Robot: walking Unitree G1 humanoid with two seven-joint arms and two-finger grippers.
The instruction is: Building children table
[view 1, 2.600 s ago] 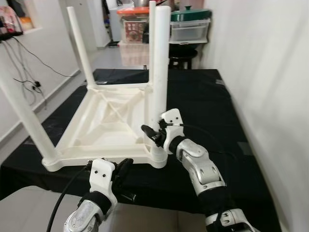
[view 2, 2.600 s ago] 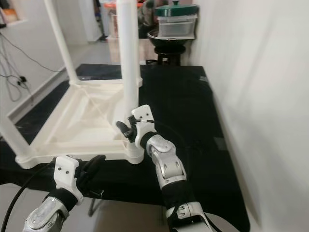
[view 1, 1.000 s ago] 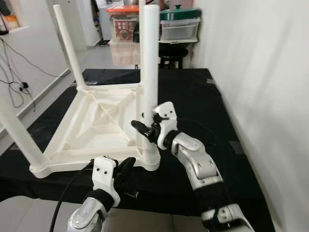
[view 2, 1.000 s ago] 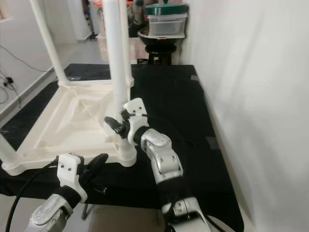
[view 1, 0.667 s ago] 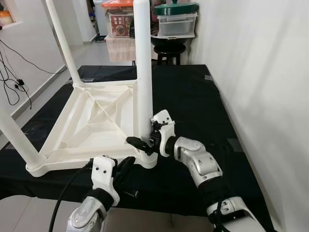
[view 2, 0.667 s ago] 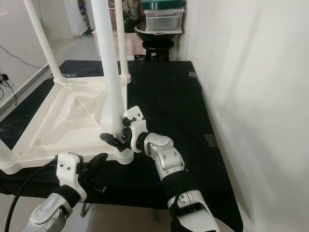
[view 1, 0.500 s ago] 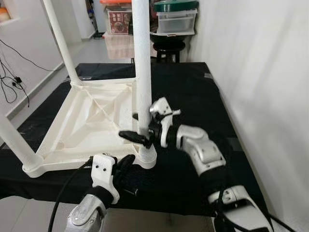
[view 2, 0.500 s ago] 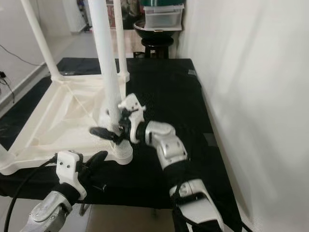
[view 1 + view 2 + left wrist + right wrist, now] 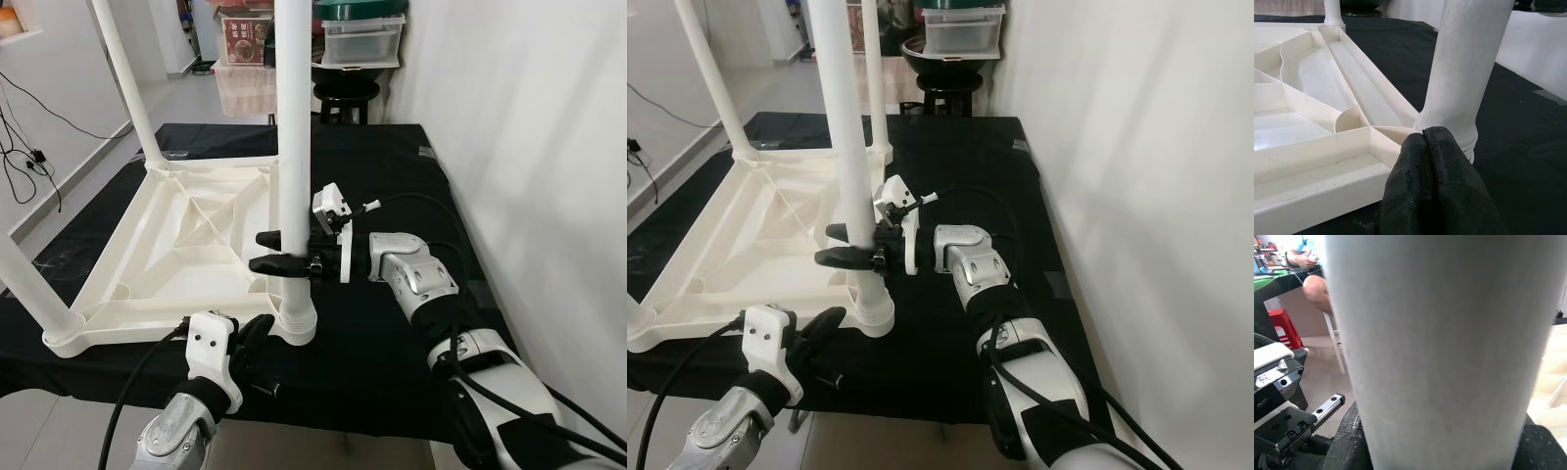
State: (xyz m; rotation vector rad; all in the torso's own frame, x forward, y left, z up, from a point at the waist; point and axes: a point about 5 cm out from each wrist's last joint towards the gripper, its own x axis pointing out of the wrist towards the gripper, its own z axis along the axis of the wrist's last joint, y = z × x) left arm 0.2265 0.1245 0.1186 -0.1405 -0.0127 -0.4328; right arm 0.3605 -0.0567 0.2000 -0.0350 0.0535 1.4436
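Observation:
A white plastic children's table point(image 9: 186, 245) lies upside down on a black cloth, legs pointing up. My right gripper point(image 9: 258, 252) reaches in level from the right. It is shut on the near right leg point(image 9: 291, 147) a little above the leg's socket, one black finger on each side. In the right wrist view that leg point(image 9: 1444, 347) stands close up, with black pads point(image 9: 1347, 440) at its sides. My left gripper point(image 9: 257, 331) is shut and empty at the table's front edge, its fingertips point(image 9: 1423, 134) just short of the leg's base.
Other legs stand at the far left point(image 9: 127, 83) and near left point(image 9: 29, 284). A white wall point(image 9: 529, 147) runs along the right. Storage boxes point(image 9: 358, 39) and a stool stand at the back. A seated person point(image 9: 1312, 274) and a red stool point(image 9: 1286, 328) show beyond the leg.
My right gripper has swung from a downward slant beside the leg's base to level, and its fingers now clasp the leg higher up. The camera shifted slightly. The left gripper has stayed put.

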